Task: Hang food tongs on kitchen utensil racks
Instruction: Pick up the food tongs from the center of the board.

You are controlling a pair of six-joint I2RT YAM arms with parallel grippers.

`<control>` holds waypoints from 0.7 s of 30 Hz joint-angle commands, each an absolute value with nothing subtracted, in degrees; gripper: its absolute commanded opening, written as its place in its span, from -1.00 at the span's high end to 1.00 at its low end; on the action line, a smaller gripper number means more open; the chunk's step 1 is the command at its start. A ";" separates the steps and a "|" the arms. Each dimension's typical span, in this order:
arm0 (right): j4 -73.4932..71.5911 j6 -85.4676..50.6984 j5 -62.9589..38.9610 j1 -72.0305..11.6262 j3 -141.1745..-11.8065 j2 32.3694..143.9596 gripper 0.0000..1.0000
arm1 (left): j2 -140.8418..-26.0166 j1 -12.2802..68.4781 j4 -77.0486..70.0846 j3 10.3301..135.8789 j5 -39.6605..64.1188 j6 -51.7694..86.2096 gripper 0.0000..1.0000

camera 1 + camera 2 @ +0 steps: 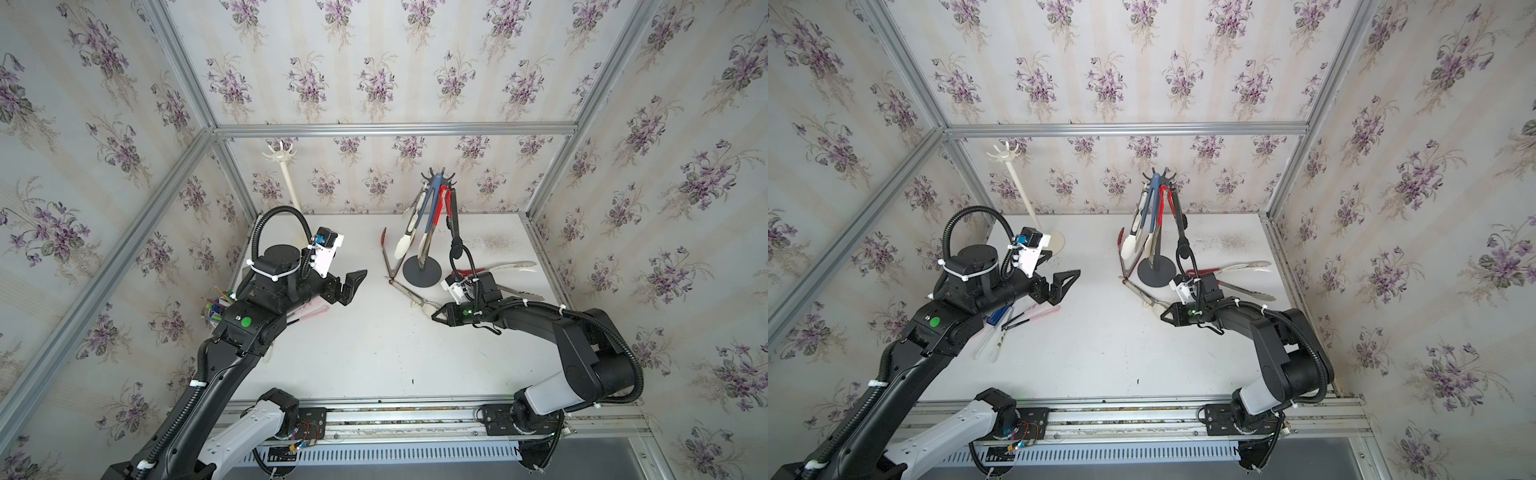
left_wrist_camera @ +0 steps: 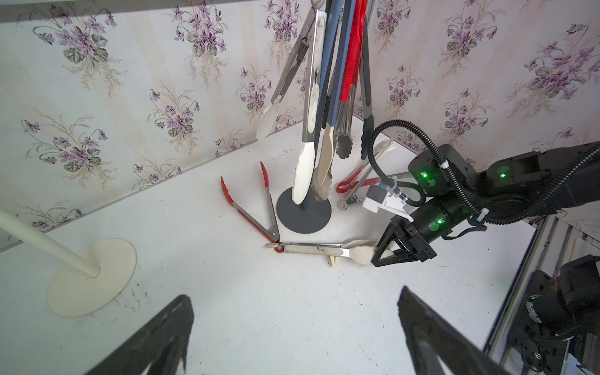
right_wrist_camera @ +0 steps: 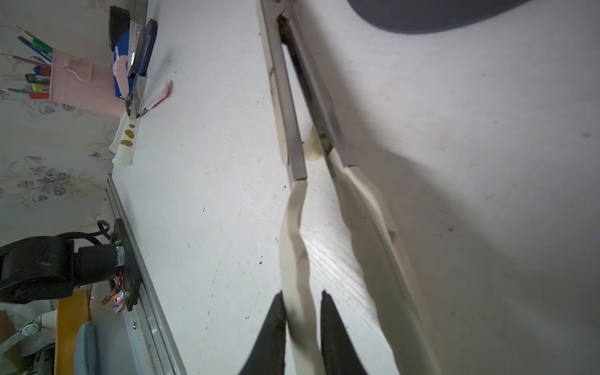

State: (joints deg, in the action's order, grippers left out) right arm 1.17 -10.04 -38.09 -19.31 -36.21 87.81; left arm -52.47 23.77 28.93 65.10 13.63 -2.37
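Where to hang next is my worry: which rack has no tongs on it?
The cream-white rack; its hooks are bare, while the dark grey rack carries several tongs.

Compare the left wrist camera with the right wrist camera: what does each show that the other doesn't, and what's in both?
Only the left wrist view: the cream-white rack, red tongs lying flat, and the hanging tongs. Only the right wrist view: a pink pencil holder. Both: the dark grey rack's base, the cream-tipped tongs, and the right gripper closed on one cream tip.
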 commanded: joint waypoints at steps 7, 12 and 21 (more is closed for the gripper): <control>2.49 -6.76 -39.39 -19.69 -35.96 85.19 1.00 | -52.64 23.73 28.66 65.33 13.02 -2.48 -0.99; 4.33 -4.42 -45.09 -19.90 -35.90 82.35 1.00 | -53.35 23.73 28.69 65.65 13.14 -2.46 -0.99; 7.79 -1.27 -52.40 -22.83 -36.71 77.27 1.00 | -54.05 23.73 28.66 65.61 13.18 -2.53 -0.99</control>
State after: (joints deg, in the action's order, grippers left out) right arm 7.38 -3.86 -48.01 -22.33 -36.07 78.39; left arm -53.98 23.77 29.15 65.23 13.56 -2.39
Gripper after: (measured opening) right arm 0.057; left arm 0.993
